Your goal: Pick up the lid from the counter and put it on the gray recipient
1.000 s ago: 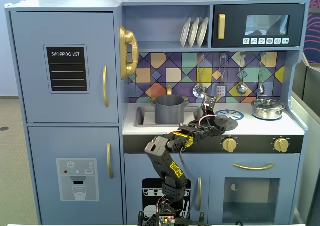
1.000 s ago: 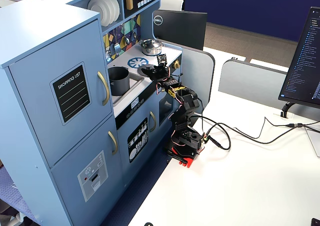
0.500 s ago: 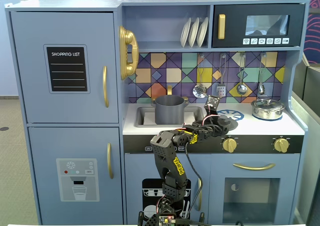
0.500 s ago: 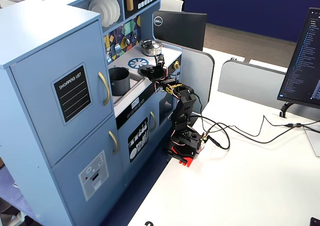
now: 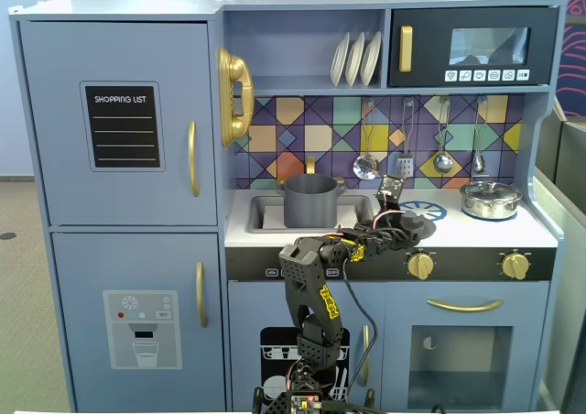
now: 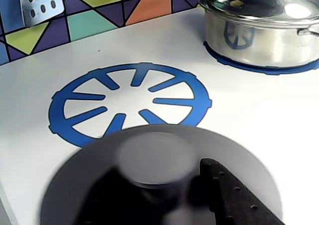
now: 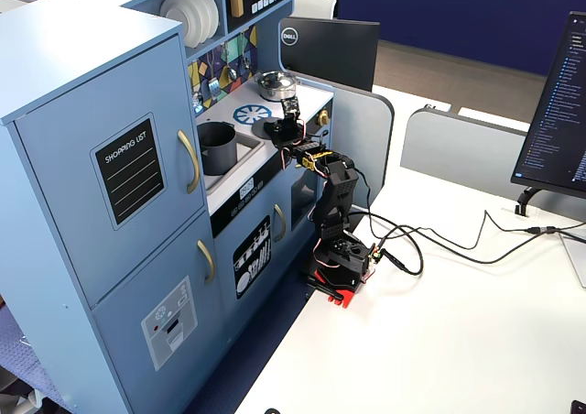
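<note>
— Where's your lid point(image 6: 164, 185)?
— On the counter point(image 6: 259, 115), beside the blue burner print point(image 6: 129, 103); the gray stockpot point(image 5: 309, 201) sits in the sink.
— Your end effector point(image 6: 169, 195)?
— Over the knob; I can't tell its spread.

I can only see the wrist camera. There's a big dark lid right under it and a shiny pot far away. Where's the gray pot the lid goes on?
Observer: In a fixed view, the gray pot stands in the sink, left of the lid.
Operator: Is something on top of it already?
Observer: No, its top is open and you can see inside.
Operator: Where does the arm start?
Observer: The arm is based on the white table in front of the kitchen and reaches up over the counter.
</note>
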`<state>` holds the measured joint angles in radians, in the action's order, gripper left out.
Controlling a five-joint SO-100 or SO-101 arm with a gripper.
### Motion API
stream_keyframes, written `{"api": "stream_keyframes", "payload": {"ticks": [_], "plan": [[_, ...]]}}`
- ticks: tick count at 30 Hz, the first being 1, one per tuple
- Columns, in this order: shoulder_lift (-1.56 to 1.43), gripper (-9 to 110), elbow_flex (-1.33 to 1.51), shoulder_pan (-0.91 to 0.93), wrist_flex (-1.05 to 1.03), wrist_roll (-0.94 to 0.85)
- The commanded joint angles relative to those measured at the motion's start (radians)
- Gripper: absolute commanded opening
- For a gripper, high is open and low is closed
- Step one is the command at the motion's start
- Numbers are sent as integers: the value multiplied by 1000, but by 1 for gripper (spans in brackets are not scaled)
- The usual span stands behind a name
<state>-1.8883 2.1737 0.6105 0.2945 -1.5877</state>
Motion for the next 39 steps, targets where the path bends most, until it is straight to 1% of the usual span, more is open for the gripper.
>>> {"api": "stream_keyframes", "payload": {"ticks": [1,6,11,17,25,28,32,39], "plan": [[-5,0,-9,-9,26,-3],[-25,0,-28,-15,32,5],[-86,0,-112,-28,0,5],[-195,0,-295,-77,-201,26],[-288,0,-505,-276,-431,55],[-311,0,-502,-357,-466,48],[-337,0,-430,-439,-457,20],[-347,0,-348,-509,-439,5]]}}
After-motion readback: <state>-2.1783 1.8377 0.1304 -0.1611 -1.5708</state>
